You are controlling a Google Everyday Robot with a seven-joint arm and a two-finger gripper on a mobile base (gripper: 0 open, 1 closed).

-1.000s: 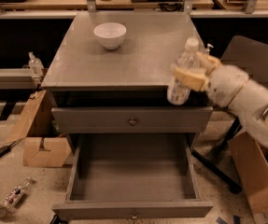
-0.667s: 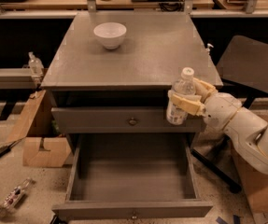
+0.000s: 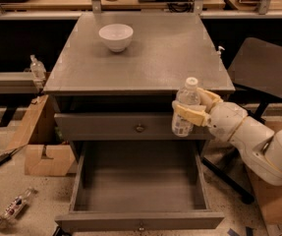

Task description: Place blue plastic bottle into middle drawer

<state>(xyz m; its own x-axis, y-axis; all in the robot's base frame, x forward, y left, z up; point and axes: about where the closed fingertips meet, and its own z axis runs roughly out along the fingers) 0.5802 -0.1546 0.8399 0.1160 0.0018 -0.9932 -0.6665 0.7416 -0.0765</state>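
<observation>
The blue plastic bottle [image 3: 185, 107] is clear with a white cap and a pale label. It is upright in my gripper [image 3: 192, 110], whose tan fingers [image 3: 189, 114] are shut around its middle. It hangs in front of the cabinet's right front edge, level with the shallow upper drawer [image 3: 130, 127]. The middle drawer [image 3: 139, 220] is pulled open below, deep and grey, with nothing inside. The bottle is above the drawer's back right corner. My white arm [image 3: 251, 139] reaches in from the right.
A white bowl [image 3: 115, 36] stands on the cabinet top [image 3: 145, 58]. A small pump-top bottle [image 3: 37, 68] sits on a shelf at left. A cardboard box [image 3: 44, 156] and a littered bottle [image 3: 15, 205] lie on the floor at left. A dark chair [image 3: 268, 73] is at right.
My gripper has carried the bottle downward and slightly forward, from level with the cabinet top to in front of the upper drawer. The arm has dropped lower.
</observation>
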